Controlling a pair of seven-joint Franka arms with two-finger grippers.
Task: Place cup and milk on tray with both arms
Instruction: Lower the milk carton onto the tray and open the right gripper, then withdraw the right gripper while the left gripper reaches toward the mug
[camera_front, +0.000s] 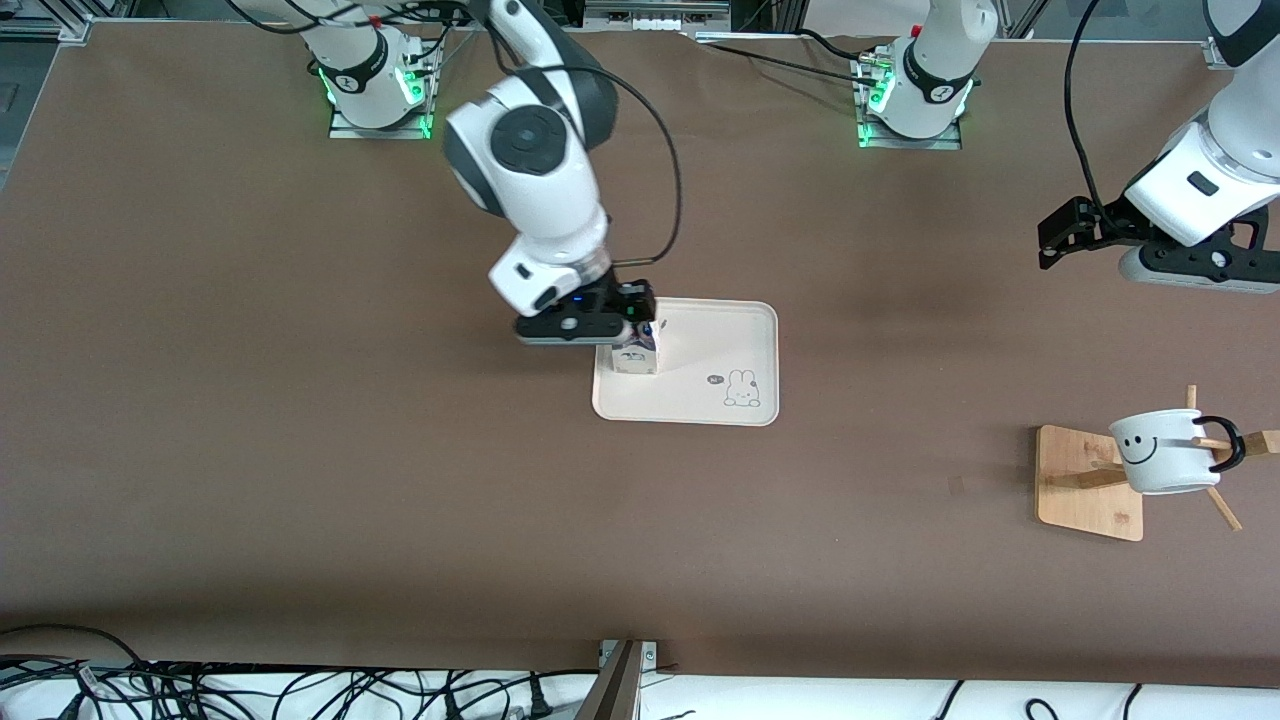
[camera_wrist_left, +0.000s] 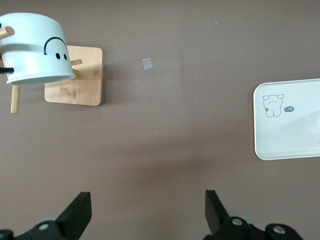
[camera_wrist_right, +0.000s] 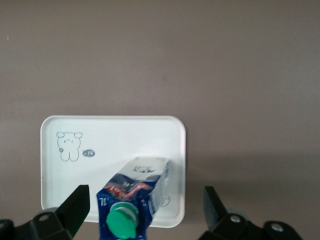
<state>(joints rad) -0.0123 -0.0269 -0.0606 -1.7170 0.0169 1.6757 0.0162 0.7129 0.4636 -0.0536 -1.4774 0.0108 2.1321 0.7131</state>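
While the milk carton (camera_front: 636, 355) stands upright on the cream tray (camera_front: 700, 405), at the tray's edge toward the right arm's end of the table, the right gripper (camera_front: 622, 322) is positioned directly over it. In the right wrist view, the black fingers (camera_wrist_right: 75, 202) are seen spread wide on either side of the carton (camera_wrist_right: 132, 197), with clear gaps between each finger and the printed card walls, so nothing is gripped. The carton is gable-topped, printed in dark blue and white, and closed with a round green screw cap (camera_wrist_right: 122, 224).

The tray is a smooth rectangle with rounded corners and a raised rim; a small outlined rabbit drawing (camera_front: 741, 389) is printed near the corner nearer the front camera, toward the left arm's end.

The cup (camera_front: 1168, 452), a glossy white enamel-style mug with a black smiley face and a black loop handle (camera_front: 1228, 443), is hung tilted on a peg of a wooden rack (camera_front: 1090, 480), whose flat square base rests on the matte brown table (camera_front: 300, 450) well apart from the tray, toward the left arm's end.

The left gripper (camera_front: 1062, 232) is held in the air over bare table at that end, and its fingers (camera_wrist_left: 77, 212) are seen parted and empty in the left wrist view, where the cup (camera_wrist_left: 35, 47) is also visible.
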